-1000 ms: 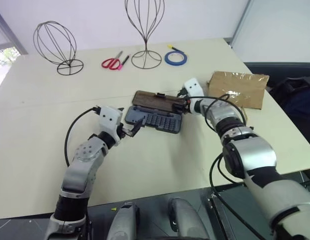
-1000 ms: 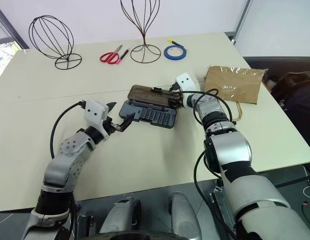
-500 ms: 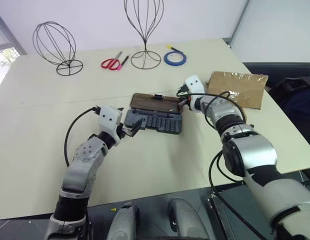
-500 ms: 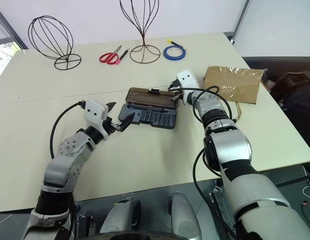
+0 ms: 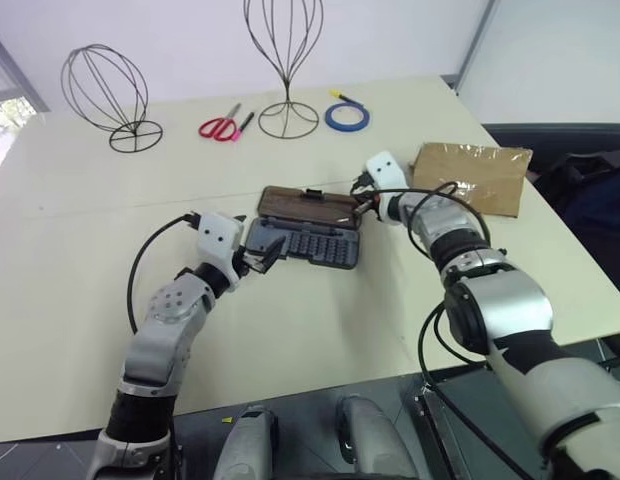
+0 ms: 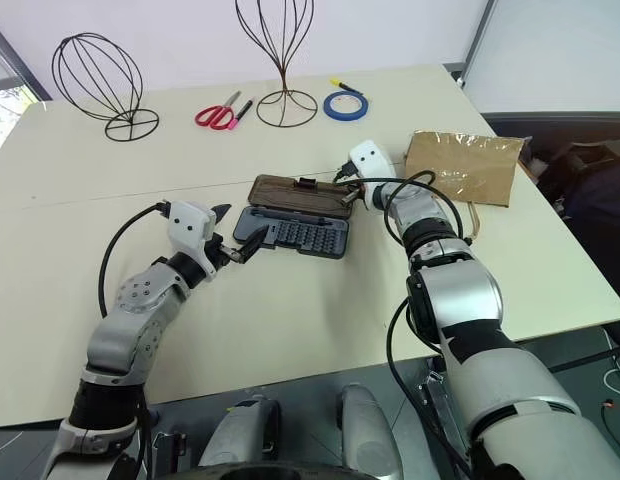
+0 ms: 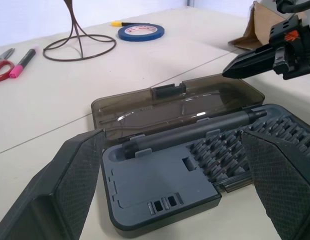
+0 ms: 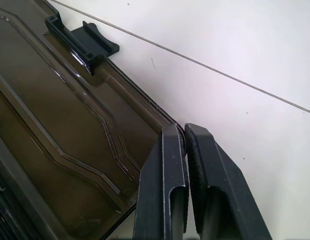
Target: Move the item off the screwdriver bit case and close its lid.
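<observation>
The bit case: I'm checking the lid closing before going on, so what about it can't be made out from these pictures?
- Whether the right gripper, shut, pinches the lid at its corner or only touches it: the right wrist view, its own fingers cover the edge.
- The bit case, near right corner: left wrist view, behind the left gripper's finger.
- The bits' types: too small in the eye views.

Case (image 5: pixel 308 243) dark grey base, lid (image 5: pixel 308 205) smoky-brown translucent with black latch. Bag (image 5: pixel 472 177) brown kraft. Upper frame: red-handled scissors (image 5: pixel 222 126), blue tape roll (image 5: pixel 347 117), 2 black wire stands.
</observation>
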Robot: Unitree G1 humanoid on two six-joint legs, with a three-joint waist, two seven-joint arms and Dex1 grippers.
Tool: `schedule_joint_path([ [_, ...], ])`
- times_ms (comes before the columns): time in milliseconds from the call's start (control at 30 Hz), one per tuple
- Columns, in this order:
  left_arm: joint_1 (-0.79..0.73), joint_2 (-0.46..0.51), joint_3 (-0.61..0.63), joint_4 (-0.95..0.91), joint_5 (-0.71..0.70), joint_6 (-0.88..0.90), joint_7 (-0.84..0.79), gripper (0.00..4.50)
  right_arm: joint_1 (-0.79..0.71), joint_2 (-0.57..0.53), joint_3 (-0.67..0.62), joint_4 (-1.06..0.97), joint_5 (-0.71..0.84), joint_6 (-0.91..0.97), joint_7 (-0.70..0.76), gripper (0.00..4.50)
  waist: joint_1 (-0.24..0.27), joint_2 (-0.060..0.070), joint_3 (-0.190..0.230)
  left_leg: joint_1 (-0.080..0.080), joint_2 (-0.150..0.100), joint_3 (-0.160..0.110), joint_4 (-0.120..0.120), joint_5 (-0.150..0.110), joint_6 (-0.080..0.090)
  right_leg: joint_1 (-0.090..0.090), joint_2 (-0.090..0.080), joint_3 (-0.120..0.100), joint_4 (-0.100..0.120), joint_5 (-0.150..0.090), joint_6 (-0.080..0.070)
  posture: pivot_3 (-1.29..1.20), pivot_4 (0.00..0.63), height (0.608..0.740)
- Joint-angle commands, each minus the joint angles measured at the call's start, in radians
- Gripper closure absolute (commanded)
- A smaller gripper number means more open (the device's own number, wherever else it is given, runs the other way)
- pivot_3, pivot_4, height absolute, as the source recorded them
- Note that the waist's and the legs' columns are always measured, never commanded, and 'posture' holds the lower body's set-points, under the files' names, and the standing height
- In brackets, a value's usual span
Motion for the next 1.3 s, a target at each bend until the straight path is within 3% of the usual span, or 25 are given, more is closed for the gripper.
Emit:
schedule_joint_path([
  [33, -0.009, -0.002, 0.006, -0.043, 0.001, -0.016, 0.004, 0.0, -0.012, 0.017, -0.03, 0.0, 0.034, 0.116, -0.015, 4.45, 0.0, 0.0, 0.0, 0.0, 0.0, 0.0, 0.0, 0.0, 0.0, 0.0, 0.0, 0.0, 0.0, 0.0, 0.0, 0.0, 0.15, 0.74],
  [133, -0.008, -0.009, 0.0, -0.037, 0.002, -0.021, 0.004, 0.0, -0.014, 0.026, -0.046, -0.038, 0.056, 0.165, -0.014, 4.45, 0.001, 0.0, 0.0, 0.0, 0.0, 0.0, 0.0, 0.0, 0.0, 0.0, 0.0, 0.0, 0.0, 0.0, 0.0, 0.0, 0.15, 0.74],
  [233, -0.016, -0.016, -0.007, -0.029, 0.004, -0.022, 0.002, 0.0, -0.004, 0.034, -0.056, -0.08, 0.076, 0.213, -0.016, 3.57, 0.0, 0.0, 0.0, 0.0, 0.0, 0.0, 0.0, 0.0, 0.0, 0.0, 0.0, 0.0, 0.0, 0.0, 0.0, 0.0, 0.15, 0.74],
  [367, -0.025, -0.021, -0.011, -0.019, 0.005, -0.024, -0.001, 0.0, 0.011, 0.04, -0.07, -0.148, 0.099, 0.268, -0.057, 1.56, 0.002, 0.0, 0.0, -0.001, 0.0, 0.0, 0.0, 0.0, 0.0, 0.0, 0.0, 0.0, 0.0, 0.0, 0.0, 0.0, 0.15, 0.74],
  [600, -0.034, -0.028, -0.016, -0.008, 0.008, -0.026, -0.006, 0.0, 0.067, 0.059, -0.122, -0.335, 0.158, 0.428, -0.171, 1.56, 0.012, 0.0, 0.0, -0.001, 0.0, 0.0, 0.0, 0.0, 0.0, 0.0, 0.0, 0.0, 0.0, 0.0, 0.0, 0.0, 0.15, 0.74],
  [1000, -0.048, -0.03, -0.019, 0.015, 0.009, -0.037, -0.016, 0.0, 0.3, 0.073, -0.155, -0.862, 0.225, 0.774, -0.29, 1.56, 0.015, 0.0, 0.0, -0.003, -0.001, -0.001, 0.0, 0.0, 0.0, -0.001, -0.001, -0.001, -0.001, 0.0, 0.0, 0.0, 0.15, 0.74],
  [1100, -0.053, -0.032, -0.025, 0.025, 0.01, -0.042, -0.021, 0.0, 0.319, 0.078, -0.16, -0.9, 0.234, 0.792, -0.309, 2.43, 0.015, 0.0, 0.0, -0.003, -0.001, -0.001, 0.001, 0.0, 0.0, -0.001, -0.001, -0.001, 0.0, 0.0, 0.0, 0.0, 0.15, 0.74],
  [1233, -0.062, -0.033, -0.028, 0.037, 0.012, -0.048, -0.027, 0.0, 0.325, 0.08, -0.157, -0.908, 0.244, 0.789, -0.323, 4.47, 0.016, 0.0, 0.0, -0.003, -0.001, -0.001, 0.001, 0.0, 0.0, -0.001, -0.001, -0.001, 0.0, 0.0, 0.0, 0.0, 0.15, 0.74],
  [1300, -0.064, -0.032, -0.029, 0.04, 0.012, -0.05, -0.03, 0.0, 0.328, 0.079, -0.15, -0.906, 0.244, 0.778, -0.326, 4.47, 0.015, 0.0, 0.0, -0.003, -0.001, -0.001, 0.001, 0.0, 0.0, -0.001, -0.001, -0.001, -0.001, 0.0, 0.0, 0.0, 0.15, 0.74],
])
